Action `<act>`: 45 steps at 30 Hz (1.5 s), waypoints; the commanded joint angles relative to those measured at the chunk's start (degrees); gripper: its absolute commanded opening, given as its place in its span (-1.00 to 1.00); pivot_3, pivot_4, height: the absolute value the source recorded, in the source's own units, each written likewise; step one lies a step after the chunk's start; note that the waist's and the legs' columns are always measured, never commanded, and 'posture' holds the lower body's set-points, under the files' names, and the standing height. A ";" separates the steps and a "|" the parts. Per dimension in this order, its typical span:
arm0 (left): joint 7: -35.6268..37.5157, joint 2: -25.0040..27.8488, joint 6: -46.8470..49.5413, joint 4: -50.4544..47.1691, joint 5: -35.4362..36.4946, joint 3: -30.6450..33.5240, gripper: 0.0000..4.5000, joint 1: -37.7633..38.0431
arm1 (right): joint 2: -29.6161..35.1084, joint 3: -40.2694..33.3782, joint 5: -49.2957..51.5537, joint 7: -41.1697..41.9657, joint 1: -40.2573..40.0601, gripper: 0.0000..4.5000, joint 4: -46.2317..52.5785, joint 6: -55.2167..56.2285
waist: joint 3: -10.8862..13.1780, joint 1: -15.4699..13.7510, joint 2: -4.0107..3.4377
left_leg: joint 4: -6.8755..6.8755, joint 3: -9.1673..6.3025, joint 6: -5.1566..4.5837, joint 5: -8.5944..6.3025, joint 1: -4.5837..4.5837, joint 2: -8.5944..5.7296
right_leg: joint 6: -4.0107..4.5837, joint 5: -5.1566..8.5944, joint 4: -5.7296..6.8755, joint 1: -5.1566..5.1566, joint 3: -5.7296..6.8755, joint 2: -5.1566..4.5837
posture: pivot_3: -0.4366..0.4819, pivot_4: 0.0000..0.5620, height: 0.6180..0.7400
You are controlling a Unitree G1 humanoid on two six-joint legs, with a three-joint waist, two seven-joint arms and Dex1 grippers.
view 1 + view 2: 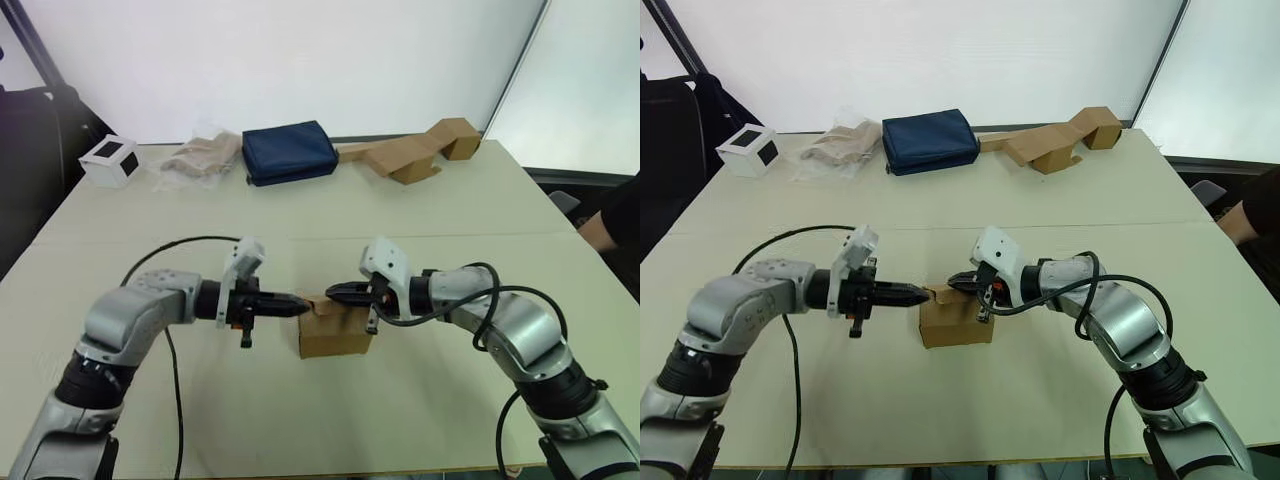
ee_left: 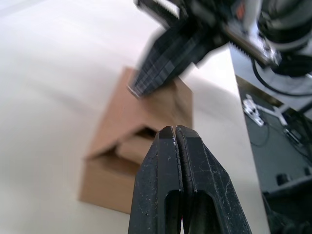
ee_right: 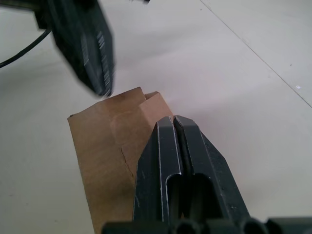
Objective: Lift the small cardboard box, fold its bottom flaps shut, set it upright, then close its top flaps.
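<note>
The small cardboard box stands on the table near its front middle, its top flaps partly folded inward with a gap left between them. My left gripper comes in from the left, shut, its tip at the box's top left edge. From the right, my right gripper is shut too, its tip over the top flaps. The two tips nearly meet above the box. In the left wrist view the shut fingers point at the box. The right wrist view shows the shut fingertips resting over a folded flap of the box.
Along the table's far edge lie a white cube with black squares, a crumpled clear bag, a navy pouch and a longer folded cardboard piece. A person's arm shows at the right edge.
</note>
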State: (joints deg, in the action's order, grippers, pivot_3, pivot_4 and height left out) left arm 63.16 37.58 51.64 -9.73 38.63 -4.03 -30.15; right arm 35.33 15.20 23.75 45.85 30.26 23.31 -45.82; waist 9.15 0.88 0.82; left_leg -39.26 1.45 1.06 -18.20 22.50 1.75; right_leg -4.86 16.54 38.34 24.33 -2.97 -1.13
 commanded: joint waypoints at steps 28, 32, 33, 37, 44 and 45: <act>-5.86 -7.42 -6.62 4.81 -6.19 -2.82 -0.99 -0.77 | 2.08 -3.00 4.92 0.85 -4.43 -1.00 9.13 -2.85 | 0.00 -0.04 0.00 | 0.00 -0.02 0.00 0.00 0.00 0.01 | 0.00 0.00 0.01 0.00 0.00 0.00 | -0.05 -0.47 1.00; -5.95 -7.46 -6.58 4.79 -6.12 -2.72 -0.99 -0.72 | 2.81 -1.76 3.55 0.95 -4.76 -1.00 8.66 -2.00 | 0.00 -0.05 0.00 | 0.00 -0.02 0.00 0.00 0.00 0.01 | 0.00 0.00 0.01 0.00 0.00 0.00 | -0.05 -0.47 1.00; -5.96 -7.48 -6.57 4.76 -6.09 -2.71 -0.99 -0.69 | 3.05 -1.44 3.06 1.06 -4.84 -1.00 8.46 -1.72 | 0.00 -0.06 0.00 | 0.00 -0.02 0.01 0.00 0.00 0.01 | 0.00 0.00 0.01 0.00 0.00 0.00 | -0.05 -0.47 1.00; -6.23 -7.78 -6.37 4.82 -5.90 -2.48 -0.99 -0.80 | 3.73 -0.47 1.79 1.45 -5.09 -1.00 7.78 -0.76 | 0.00 -0.07 0.00 | 0.00 -0.02 0.01 0.00 0.00 0.01 | 0.00 0.00 0.01 0.00 0.00 0.01 | -0.05 -0.47 1.00; -6.25 -7.90 -6.10 4.67 -5.98 -2.47 -0.99 -0.77 | 4.05 1.86 -1.41 1.65 -4.99 -1.00 6.22 1.01 | 0.00 -0.05 0.00 | 0.00 -0.02 0.01 0.00 0.00 0.01 | 0.00 0.00 0.01 0.00 0.00 0.01 | -0.05 -0.47 1.00; -6.22 -7.87 -6.06 4.60 -5.97 -2.49 -0.99 -0.74 | 4.05 2.10 -1.93 1.65 -4.83 -1.00 5.87 1.30 | 0.00 -0.05 0.00 | 0.00 -0.02 0.01 0.00 0.00 0.01 | 0.00 0.00 0.01 0.00 0.00 0.01 | -0.05 -0.47 1.00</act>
State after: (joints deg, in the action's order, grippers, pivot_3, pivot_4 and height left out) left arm 56.96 29.69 45.77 -3.55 31.92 -7.61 -31.06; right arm 39.21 17.04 23.06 47.52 24.95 29.50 -45.48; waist 9.15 0.83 0.83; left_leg -39.27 1.43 1.06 -18.19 22.50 1.75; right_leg -4.86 16.54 38.35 24.33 -2.97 -1.11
